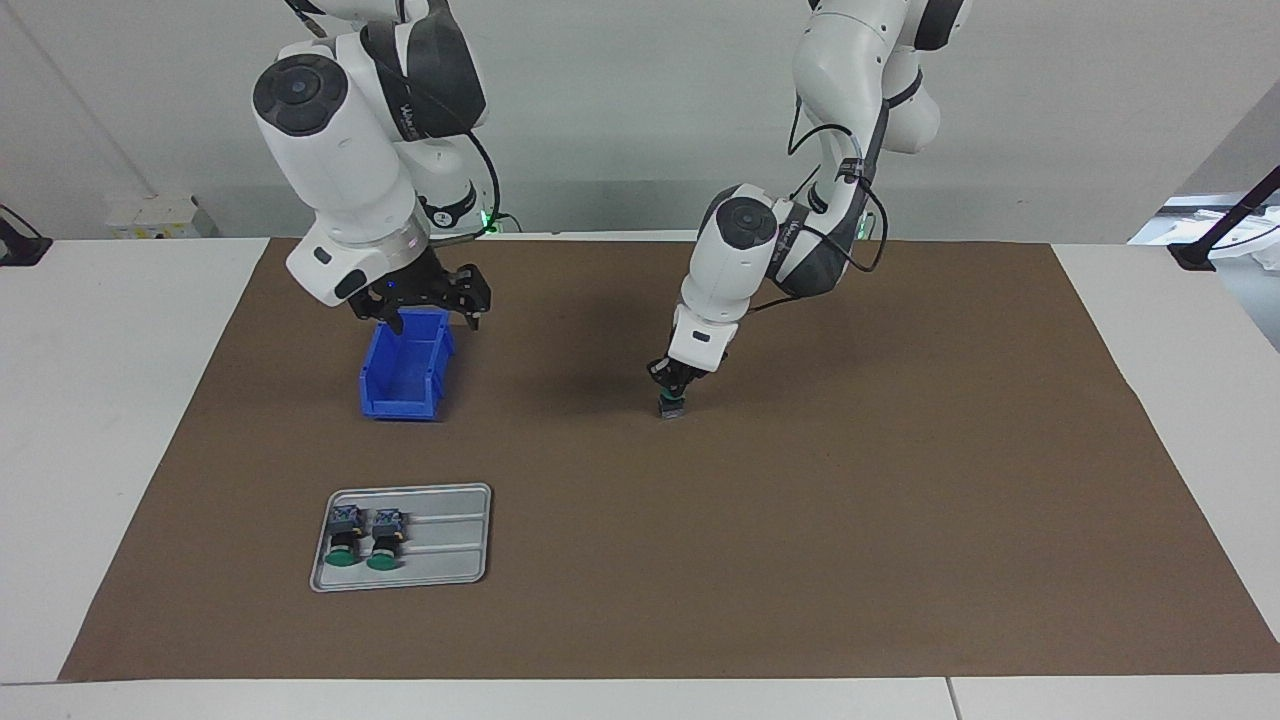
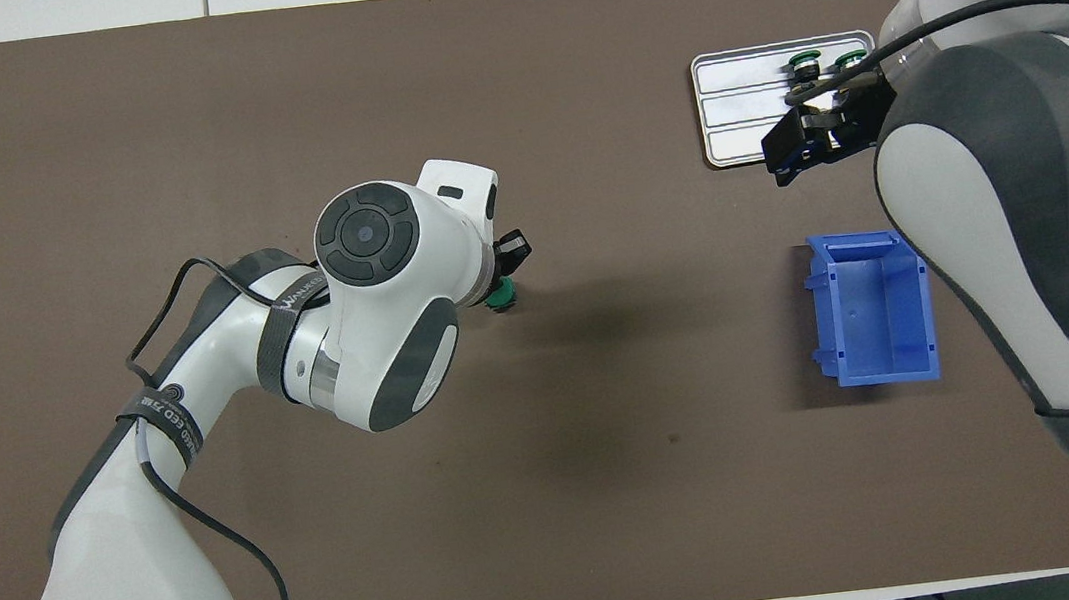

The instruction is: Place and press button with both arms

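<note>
Grippers and objects noted across the facing view, from its nine o'clock edge toward three o'clock. Right gripper (image 1: 432, 303) hung in the air over the blue bin (image 1: 406, 371), jaws spread wide, nothing between them; the right arm waited there. Bin sat on the brown mat (image 1: 900, 500) toward the right arm's end of the table. At about six o'clock from the bin, farther from the robots, lay the grey tray (image 1: 450, 535), and in it two spare buttons (image 1: 365, 537) side by side, green caps pointing away from the robots, packed at the tray's end toward the table edge. Near the mat's centre, roughly three o'clock from the bin, the left gripper (image 1: 672, 392) was down at the mat with fingertips pinched closed on the button (image 1: 671, 406), which stood at the mat surface; whether it touched the mat could not be told. In the overhead view its green cap (image 2: 500, 296) showed just under the left wrist.
</note>
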Controlling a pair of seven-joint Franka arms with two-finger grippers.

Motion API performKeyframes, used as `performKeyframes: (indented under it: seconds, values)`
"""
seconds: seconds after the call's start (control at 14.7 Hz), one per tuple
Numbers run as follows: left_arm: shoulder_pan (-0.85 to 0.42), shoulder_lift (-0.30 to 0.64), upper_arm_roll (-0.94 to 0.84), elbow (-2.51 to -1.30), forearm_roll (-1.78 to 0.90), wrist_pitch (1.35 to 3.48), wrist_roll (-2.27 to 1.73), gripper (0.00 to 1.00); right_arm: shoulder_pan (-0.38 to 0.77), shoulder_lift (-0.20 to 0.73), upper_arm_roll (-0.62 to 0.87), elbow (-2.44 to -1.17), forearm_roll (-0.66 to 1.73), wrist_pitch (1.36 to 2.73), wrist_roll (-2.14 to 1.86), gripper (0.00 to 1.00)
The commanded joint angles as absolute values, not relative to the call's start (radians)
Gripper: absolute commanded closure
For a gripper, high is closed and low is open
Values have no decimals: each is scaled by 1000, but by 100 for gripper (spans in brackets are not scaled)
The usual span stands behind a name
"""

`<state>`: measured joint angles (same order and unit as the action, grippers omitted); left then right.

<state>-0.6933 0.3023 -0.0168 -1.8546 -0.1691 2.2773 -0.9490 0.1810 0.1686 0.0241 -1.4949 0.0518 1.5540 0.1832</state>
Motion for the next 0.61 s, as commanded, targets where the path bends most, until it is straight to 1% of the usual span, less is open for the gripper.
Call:
performKeyframes:
  seconds: [0.0, 0.07, 0.2, 0.34, 0.48, 0.54]
  values:
    - [-686, 264, -6, -1849, -156, 2214, -954, 91, 169, 140, 32, -1529, 48, 1559, 166, 1]
    - [-671, 253, -6, -1841, -156, 2192, -954, 88, 169, 140, 32, -1529, 48, 1557, 166, 1]
    - [-657, 216, -5, -1841, -156, 2160, -954, 73, 167, 140, 32, -1529, 48, 1557, 166, 1]
    - [-609, 193, -5, -1841, -153, 2119, -951, 43, 167, 140, 32, -1529, 48, 1555, 161, 1]
    - [-556, 176, -2, -1841, -152, 2068, -901, 19, 181, 138, 35, -1543, 52, 1569, 129, 1]
    - [-533, 169, -2, -1841, -152, 2036, -856, 1, 196, 137, 40, -1546, 54, 1591, 126, 1]
